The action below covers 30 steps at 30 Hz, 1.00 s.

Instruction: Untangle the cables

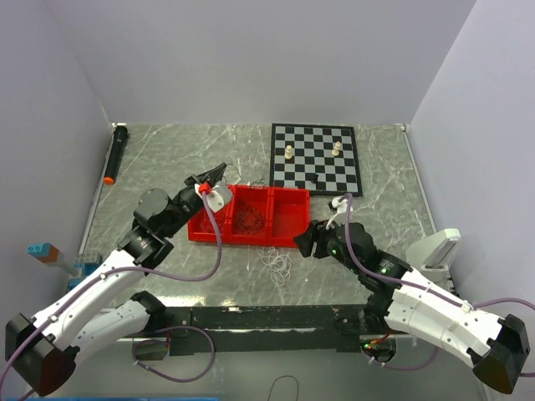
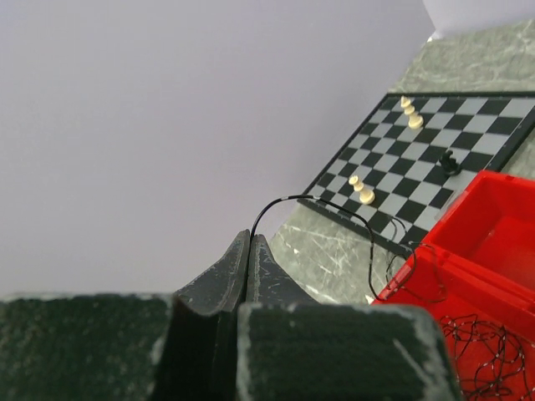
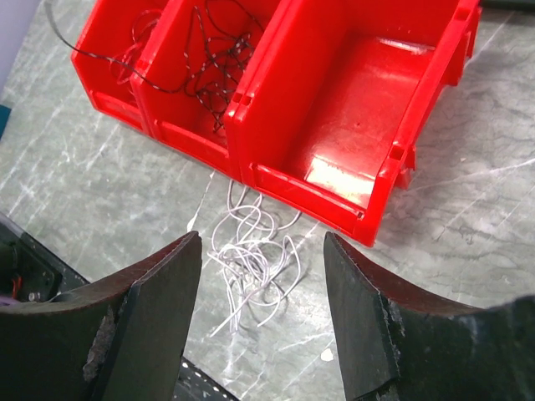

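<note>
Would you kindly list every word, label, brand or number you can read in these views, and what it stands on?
None can be read in any view.
The red bin, the chessboard and the orange-tipped black stick show no lettering.
The blue-and-orange block at the left edge is too small to judge.

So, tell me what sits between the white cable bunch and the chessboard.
The red bin, with its empty right-hand compartment on that line. The top view shows it: white cable bunch in front, chessboard behind.
</note>
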Tool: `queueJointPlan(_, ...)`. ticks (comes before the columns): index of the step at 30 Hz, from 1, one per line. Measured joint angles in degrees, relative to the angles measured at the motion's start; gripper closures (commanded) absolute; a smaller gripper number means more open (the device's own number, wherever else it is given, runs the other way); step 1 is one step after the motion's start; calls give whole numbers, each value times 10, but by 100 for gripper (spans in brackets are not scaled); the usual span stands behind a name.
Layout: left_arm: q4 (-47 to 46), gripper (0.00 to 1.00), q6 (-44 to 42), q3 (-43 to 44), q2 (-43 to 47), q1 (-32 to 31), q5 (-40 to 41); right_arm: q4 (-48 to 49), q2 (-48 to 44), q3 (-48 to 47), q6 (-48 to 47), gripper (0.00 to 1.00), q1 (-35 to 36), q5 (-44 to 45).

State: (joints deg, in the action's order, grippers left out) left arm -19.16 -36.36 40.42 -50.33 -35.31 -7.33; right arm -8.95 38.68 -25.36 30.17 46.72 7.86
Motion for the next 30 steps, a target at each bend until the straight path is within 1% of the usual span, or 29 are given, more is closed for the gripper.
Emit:
queueJointPlan(11, 15, 99, -1, -1, 22, -14, -19, -3, 12, 0, 0, 33, 0, -8)
queueJointPlan(17, 33, 99, -10, -4, 15, -22, -21, -9, 10, 0, 0, 33, 0, -8)
queueJointPlan(22, 41, 99, -25, -2, -30, -31, -21, -8, 4, 7, 2, 33, 0, -8)
queueJointPlan(30, 42, 99, -19, 39, -151, -33, -19, -1, 0, 27, 7, 33, 0, -9)
